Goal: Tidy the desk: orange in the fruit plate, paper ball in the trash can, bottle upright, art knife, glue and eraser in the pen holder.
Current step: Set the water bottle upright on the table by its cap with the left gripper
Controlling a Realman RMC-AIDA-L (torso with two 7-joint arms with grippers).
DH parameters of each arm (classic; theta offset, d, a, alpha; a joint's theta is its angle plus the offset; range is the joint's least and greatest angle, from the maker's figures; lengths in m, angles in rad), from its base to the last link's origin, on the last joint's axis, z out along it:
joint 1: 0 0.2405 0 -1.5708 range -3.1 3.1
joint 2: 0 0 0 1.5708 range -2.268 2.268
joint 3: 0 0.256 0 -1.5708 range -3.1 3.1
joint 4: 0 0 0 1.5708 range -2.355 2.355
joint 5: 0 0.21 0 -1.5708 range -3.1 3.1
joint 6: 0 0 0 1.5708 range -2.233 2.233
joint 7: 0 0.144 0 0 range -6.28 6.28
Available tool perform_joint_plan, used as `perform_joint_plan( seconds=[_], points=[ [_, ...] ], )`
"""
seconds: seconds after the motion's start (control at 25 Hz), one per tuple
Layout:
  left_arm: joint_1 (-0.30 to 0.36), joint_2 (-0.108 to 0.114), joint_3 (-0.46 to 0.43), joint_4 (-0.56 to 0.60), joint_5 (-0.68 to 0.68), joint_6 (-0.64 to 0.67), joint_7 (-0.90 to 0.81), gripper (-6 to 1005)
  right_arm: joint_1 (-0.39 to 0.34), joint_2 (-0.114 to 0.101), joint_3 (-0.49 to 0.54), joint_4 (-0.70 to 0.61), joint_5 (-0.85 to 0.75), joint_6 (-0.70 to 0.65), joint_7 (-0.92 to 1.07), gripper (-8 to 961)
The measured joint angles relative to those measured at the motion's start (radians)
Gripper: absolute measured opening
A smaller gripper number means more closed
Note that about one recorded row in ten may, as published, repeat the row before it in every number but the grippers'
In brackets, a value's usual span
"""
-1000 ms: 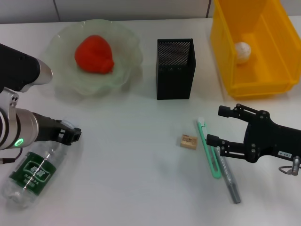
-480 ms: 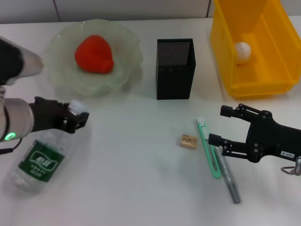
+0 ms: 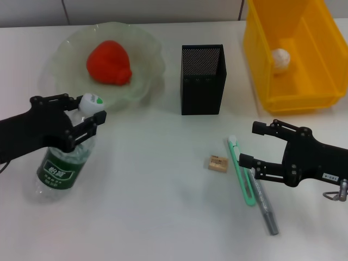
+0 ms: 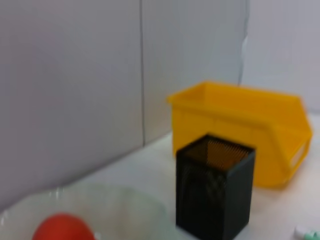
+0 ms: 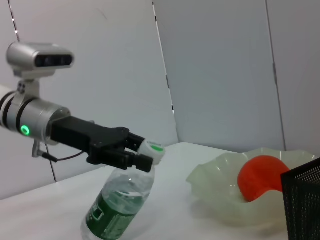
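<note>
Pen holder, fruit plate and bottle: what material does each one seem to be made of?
Pen holder: looks like black metal mesh, matte; fine holes show in its walls. Fruit plate: translucent pale green with a wavy rim, glass or plastic, cannot tell which. Bottle: clear thin plastic, apparently, with a green label and white cap, held near the neck by the left gripper.

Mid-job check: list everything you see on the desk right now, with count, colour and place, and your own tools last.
Bottle: 1, clear with green label and white cap, near left, tilted, neck held.
Fruit plate: 1, pale green, far left.
Orange: 1, red-orange, in the plate.
Pen holder: 1, black mesh, far centre.
Bin: 1, yellow, far right.
Paper ball: 1, white, inside the bin.
Eraser: 1, tan, near centre.
Art knife: 1, green, right of the eraser.
Grey pen-like stick: 1, beside the knife.
Left tool: black, gripping the bottle neck.
Right tool: black, open over the knife.
</note>
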Motion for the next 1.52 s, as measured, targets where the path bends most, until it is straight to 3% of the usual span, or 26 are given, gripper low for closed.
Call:
perform_joint_plan(
  seconds=[0.2, 0.36, 1.24, 1.52],
  points=[
    [-0.039, 0.000, -0.135, -0.245, -0.231, 0.179, 0.306, 442, 0.001, 0.000, 0.002, 0.000, 0.000, 0.002, 0.002, 830],
    [-0.084, 0.000, -0.231, -0.363, -0.265, 0.272, 0.365, 441, 0.007, 0.000, -0.003, -0.003, 0.000, 0.007, 0.014, 831],
    [-0.164, -0.004, -0.254, -0.466, -0.277, 0.293, 0.430, 479, 0.014, 0.000, -0.004, 0.004, 0.000, 0.007, 0.018, 830],
    [-0.158, -0.004, -0.256, -0.468, -0.309, 0.303, 0.453, 519, 0.014, 0.000, -0.004, 0.004, 0.000, 0.005, 0.018, 829]
  ],
)
